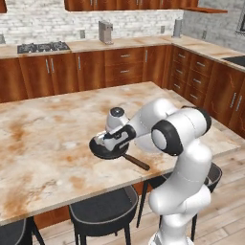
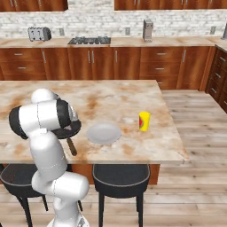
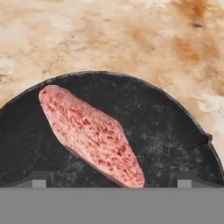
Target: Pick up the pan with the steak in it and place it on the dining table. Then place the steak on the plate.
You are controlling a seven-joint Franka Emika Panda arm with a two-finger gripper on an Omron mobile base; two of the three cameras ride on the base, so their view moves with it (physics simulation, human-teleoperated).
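Marble-topped table [image 2: 133, 95] carrying pan [image 3: 166, 127] near front edge, steak [image 3: 89, 131] inside, plate [image 2: 103, 133] just beside. Hand [image 3: 111, 183] spread fully above steak, holding nothing. Judged: steak transfer in hand; next, descend, close on steak, lift toward plate.

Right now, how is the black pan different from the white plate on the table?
The pan is black, while the plate is pale grey-white. The pan has a long brown handle sticking out toward the table edge; the plate has none. The pan holds the raw steak; the plate has nothing on it. Both are round, similar in width, and sit flat side by side on the marble dining table.
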